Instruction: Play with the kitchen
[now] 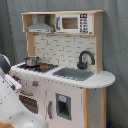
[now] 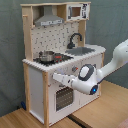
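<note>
First exterior view: kitchen [image 1: 65, 65] fills centre; oven door [image 1: 30, 103] at 8 o'clock, apparently shut.

Second exterior view: gripper [image 2: 56, 77] at oven front, finger state cannot tell. Task seemingly barely begun.

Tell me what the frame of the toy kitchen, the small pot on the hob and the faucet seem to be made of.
The pale frame of the toy kitchen looks like unpainted light wood with a matte finish, joined to smooth white panels. The small round pot on the hob seems to be shiny metal, because it shows bright reflections. The curved black faucet could be plastic or painted metal; its look leaves this open.
</note>
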`<state>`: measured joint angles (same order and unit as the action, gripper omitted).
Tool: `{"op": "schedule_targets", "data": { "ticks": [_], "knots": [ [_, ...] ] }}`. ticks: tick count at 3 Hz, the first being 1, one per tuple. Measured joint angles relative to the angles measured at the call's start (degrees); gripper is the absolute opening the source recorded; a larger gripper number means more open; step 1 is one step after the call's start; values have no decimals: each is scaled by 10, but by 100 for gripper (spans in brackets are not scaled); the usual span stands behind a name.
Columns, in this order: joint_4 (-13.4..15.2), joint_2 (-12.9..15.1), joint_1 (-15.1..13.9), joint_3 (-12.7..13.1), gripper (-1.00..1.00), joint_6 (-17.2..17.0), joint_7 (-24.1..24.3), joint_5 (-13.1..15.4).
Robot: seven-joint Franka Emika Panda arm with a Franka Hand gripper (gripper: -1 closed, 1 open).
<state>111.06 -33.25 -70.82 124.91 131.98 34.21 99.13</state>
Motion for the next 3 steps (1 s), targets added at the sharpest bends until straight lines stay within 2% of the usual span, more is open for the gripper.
{"op": "schedule_targets", "data": {
  "ticks": [3],
  "knots": [
    [-10, 0, -1, 0, -100, 6, 167, -54]
  ]
}}
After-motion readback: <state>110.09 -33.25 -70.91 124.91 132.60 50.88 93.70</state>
